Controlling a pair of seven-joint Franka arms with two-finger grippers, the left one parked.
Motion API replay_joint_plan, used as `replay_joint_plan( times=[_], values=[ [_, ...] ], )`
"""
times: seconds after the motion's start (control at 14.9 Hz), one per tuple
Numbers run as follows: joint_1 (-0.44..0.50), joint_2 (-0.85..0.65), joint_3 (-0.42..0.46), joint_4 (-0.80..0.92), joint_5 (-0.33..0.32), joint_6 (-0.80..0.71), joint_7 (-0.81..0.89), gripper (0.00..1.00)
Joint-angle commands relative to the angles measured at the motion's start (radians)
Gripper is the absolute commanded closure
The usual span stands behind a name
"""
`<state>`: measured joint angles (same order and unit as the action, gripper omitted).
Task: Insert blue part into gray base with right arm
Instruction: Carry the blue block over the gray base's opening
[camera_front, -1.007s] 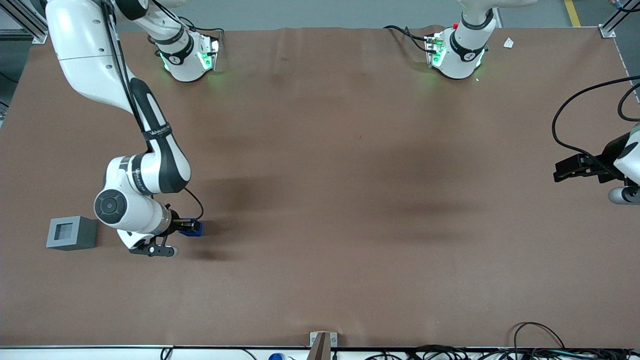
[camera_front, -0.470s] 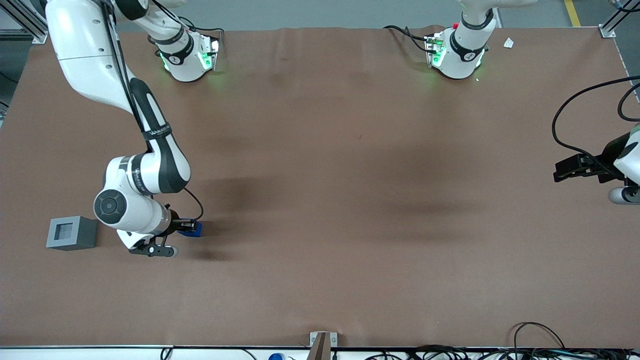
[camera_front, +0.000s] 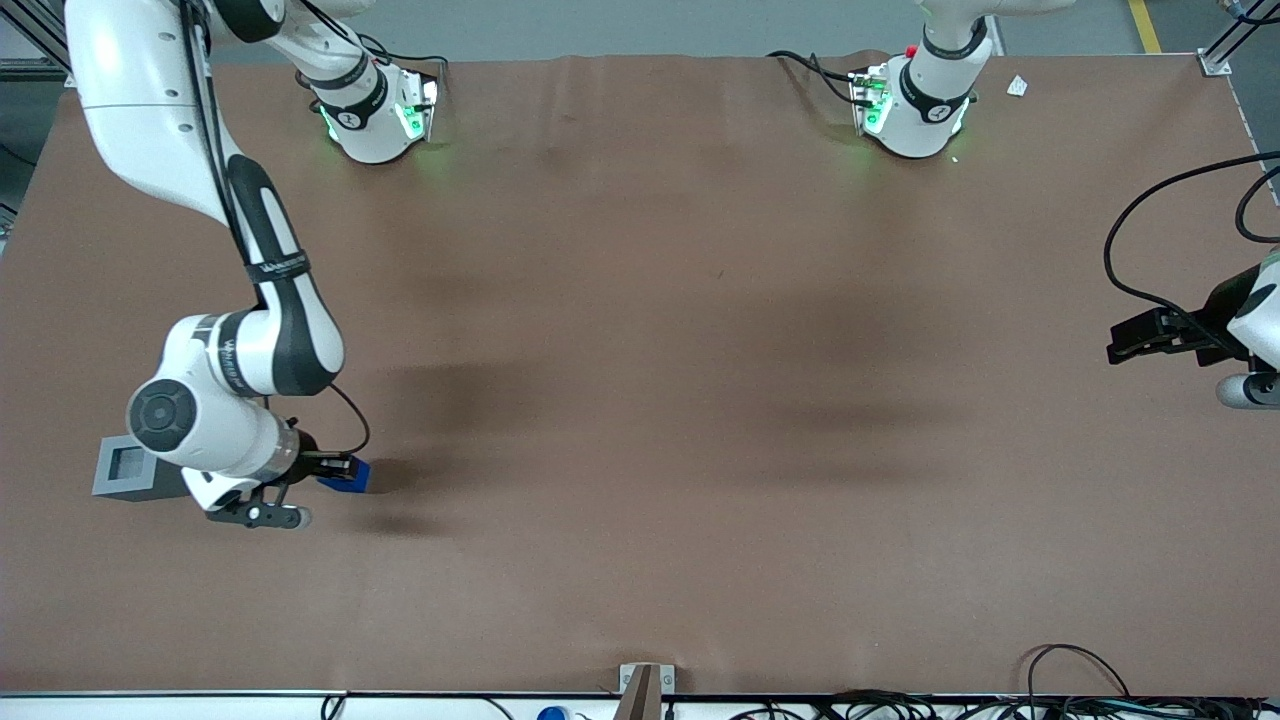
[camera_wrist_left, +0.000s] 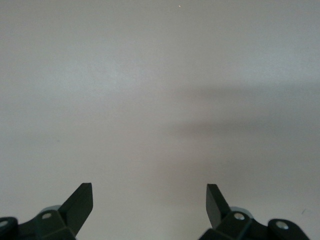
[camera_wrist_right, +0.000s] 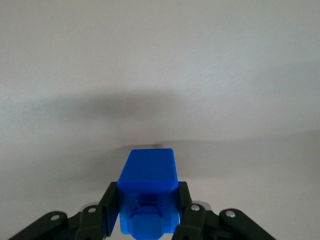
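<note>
Front view: the right arm (camera_front: 215, 400) now reaches higher over the brown desk (camera_front: 700, 400) and has swung toward its own end of the desk since a second ago, carrying the blue part with it. Its wrist now overlaps the gray base (camera_front: 125, 467), which a second ago sat clear of the arm. The claw (camera_front: 335, 470) points toward three o'clock from the wrist and pinches the blue part (camera_front: 347, 473), which juts out past the fingertips. A shadow lies on the desk at about four o'clock from the part, so it looks to be held off the surface, though that is a judgement. The gray base lies at nine o'clock from the blue part, near but not touching it, with the wrist between them. The transfer toward the base seems under way, and the part is not yet over the recess.

Left wrist view: only bare desk surface and the parked arm's own fingertips show, with none of the task's things.

Right wrist view: the claw (camera_wrist_right: 146, 206) closes on the blue part (camera_wrist_right: 148, 177) from both sides, one black finger (camera_wrist_right: 111, 210) pressed flat against each side face. The part is a bright, smooth, square-edged plastic block. A smaller stepped section shows between the fingers, on the end nearer the wrist. Pale desk surface and a soft shadow lie at twelve o'clock from the part. The gray base is not in sight here.
</note>
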<state>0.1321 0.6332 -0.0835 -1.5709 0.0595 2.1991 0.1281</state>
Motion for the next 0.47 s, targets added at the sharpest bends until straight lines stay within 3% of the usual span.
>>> replay_joint_plan(
  times=[0.0, 0.4],
  values=[
    [-0.045, -0.026, 0.013, 0.054, -0.024, -0.090, -0.037, 0.86],
    [-0.167, -0.033, 0.015, 0.138, -0.012, -0.186, -0.205, 0.87]
  ],
)
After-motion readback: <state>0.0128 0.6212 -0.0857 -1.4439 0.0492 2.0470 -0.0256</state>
